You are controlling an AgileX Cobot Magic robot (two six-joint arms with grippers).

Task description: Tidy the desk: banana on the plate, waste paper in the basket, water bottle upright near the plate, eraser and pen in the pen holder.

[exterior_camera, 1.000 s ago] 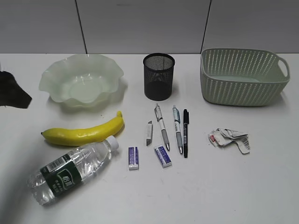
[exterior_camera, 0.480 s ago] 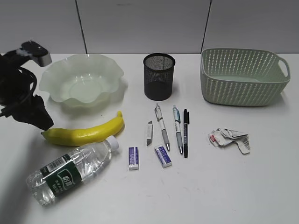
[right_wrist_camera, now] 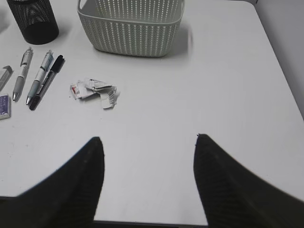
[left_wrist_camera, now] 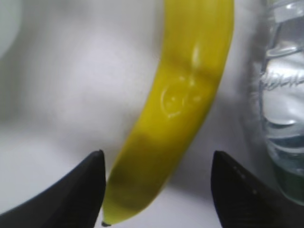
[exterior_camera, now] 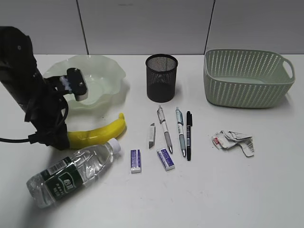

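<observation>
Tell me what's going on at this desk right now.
A two-armed robot is tidying. Its left pincer is open and straddles the dark-tipped end of the banana, which lies on the desk beside the toppled water bottle. The right pincer hangs open over bare tabletop. The pens, erasers and waste paper lie loose; the plate, pen holder and basket look empty.

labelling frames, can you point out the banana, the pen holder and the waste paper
banana [left_wrist_camera: 183,109], left wrist view, middle of its yellow body
pen holder [exterior_camera: 161,80], exterior view, front mesh wall
waste paper [right_wrist_camera: 94,89], right wrist view, centre of the wad
</observation>
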